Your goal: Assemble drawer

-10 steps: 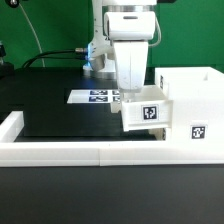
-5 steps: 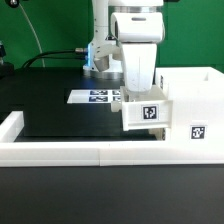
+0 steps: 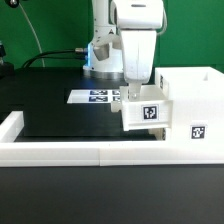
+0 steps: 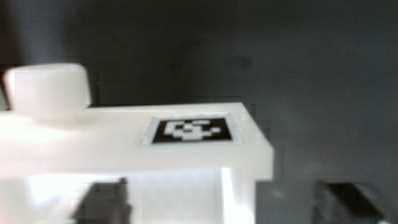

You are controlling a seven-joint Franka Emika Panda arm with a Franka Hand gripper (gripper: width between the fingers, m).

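White plastic drawer unit, partly assembled

The tall boxy white housing (image 3: 190, 112) is standing upright, showing two square marker tags; a small white tagged tray (image 3: 146, 113) (image 4: 160, 150) is sitting against the housing's side, on the exterior view's left.

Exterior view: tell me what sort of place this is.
Probably a robot lab bench set up for assembly tests. A black table is fenced by a low white border wall, a marker board lies flat on it, and the white drawer parts carry square tags.

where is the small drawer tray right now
In the exterior view the small tray sits right of centre, against the tall housing, under the gripper.
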